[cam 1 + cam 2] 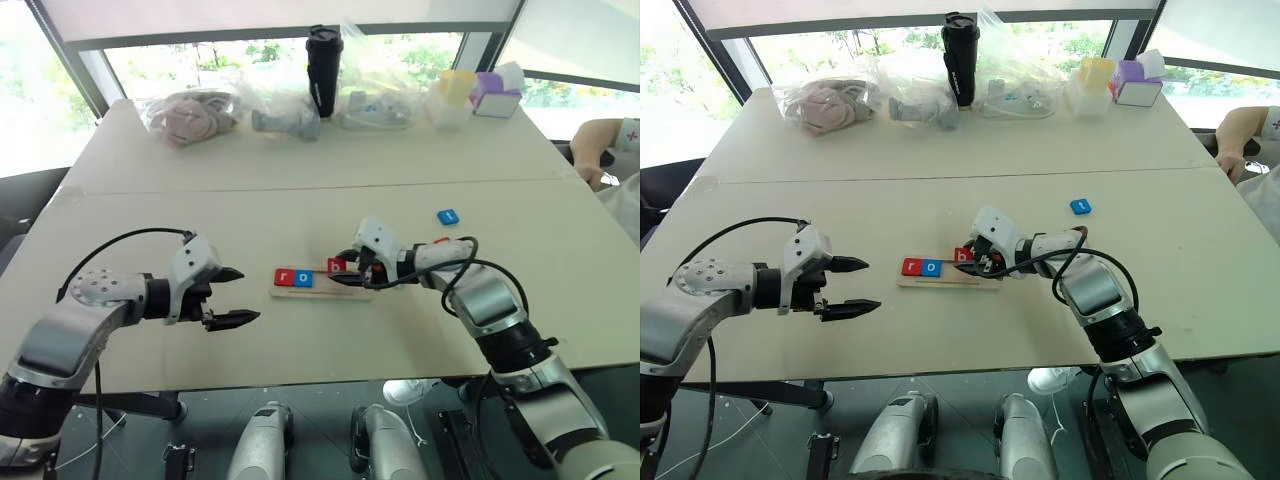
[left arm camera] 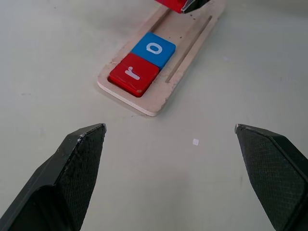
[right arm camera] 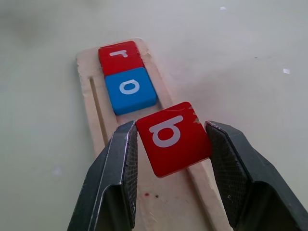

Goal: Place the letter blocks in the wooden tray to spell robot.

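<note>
Two tiles, red r (image 3: 121,57) and blue o (image 3: 130,90), already sit in the wooden tray (image 3: 91,113). Right gripper (image 3: 171,139) pinches the red b (image 3: 173,137) by its side edges just above the tray — light, stiff, slick, so edge-holding suits. One blue tile (image 1: 448,216) waits beyond the tray on the desk (image 1: 300,165). Left gripper (image 1: 236,296) hangs spread wide, empty.

The tray (image 1: 320,291) slot beyond my red r tile (image 1: 284,277) and blue o tile (image 1: 303,279) lies bare; my right gripper (image 3: 169,139), clamping the b tile (image 3: 173,137), blocks that end from above.
</note>
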### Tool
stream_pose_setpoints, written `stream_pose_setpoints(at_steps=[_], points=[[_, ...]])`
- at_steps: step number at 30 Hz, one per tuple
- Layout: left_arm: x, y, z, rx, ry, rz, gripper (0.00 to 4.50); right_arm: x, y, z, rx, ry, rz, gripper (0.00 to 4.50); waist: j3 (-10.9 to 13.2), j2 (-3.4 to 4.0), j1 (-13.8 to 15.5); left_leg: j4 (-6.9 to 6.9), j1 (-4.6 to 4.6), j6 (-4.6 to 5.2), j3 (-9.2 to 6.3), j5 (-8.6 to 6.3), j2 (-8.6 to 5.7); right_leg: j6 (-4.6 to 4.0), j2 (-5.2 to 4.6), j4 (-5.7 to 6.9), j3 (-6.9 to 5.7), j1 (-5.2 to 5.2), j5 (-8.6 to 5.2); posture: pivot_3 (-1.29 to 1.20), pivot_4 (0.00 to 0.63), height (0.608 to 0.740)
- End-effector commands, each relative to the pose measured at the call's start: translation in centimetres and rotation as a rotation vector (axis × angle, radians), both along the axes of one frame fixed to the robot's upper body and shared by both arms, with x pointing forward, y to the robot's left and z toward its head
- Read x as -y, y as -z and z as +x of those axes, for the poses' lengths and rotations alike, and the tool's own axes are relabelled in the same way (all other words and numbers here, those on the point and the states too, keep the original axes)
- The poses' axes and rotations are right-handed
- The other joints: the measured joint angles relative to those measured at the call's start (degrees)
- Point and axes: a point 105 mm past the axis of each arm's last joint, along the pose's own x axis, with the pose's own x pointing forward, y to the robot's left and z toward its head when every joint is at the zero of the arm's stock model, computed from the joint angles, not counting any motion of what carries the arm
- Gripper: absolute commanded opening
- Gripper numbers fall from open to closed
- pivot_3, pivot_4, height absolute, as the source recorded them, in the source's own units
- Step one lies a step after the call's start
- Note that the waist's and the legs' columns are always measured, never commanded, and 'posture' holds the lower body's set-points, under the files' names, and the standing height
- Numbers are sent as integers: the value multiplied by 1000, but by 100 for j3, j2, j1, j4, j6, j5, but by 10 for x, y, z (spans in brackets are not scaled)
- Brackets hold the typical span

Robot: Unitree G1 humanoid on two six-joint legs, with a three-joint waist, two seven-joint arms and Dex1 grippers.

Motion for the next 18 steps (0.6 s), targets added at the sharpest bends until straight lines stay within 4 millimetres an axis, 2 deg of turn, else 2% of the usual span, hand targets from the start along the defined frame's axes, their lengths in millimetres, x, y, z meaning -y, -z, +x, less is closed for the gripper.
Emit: stream_pose_setpoints(at_steps=[1,9,18], points=[[2,-9,-1,37,-2,-12,4500,-11,-9,2,43,-26,1,1588,0,0,-2,0,1,0,0,0,0,0,0,1,0,0,0,0,150,740],[2,-7,-2,39,-16,-20,4500,-17,-7,-5,26,-80,-9,1588,0,0,0,-1,1,0,0,0,1,5,2,8,0,-4,4,0,150,740],[4,-4,-1,38,-17,-16,4500,-23,-3,-6,16,-66,-9,1588,0,0,-3,-1,2,0,0,0,1,4,2,11,0,-5,4,0,150,740]])
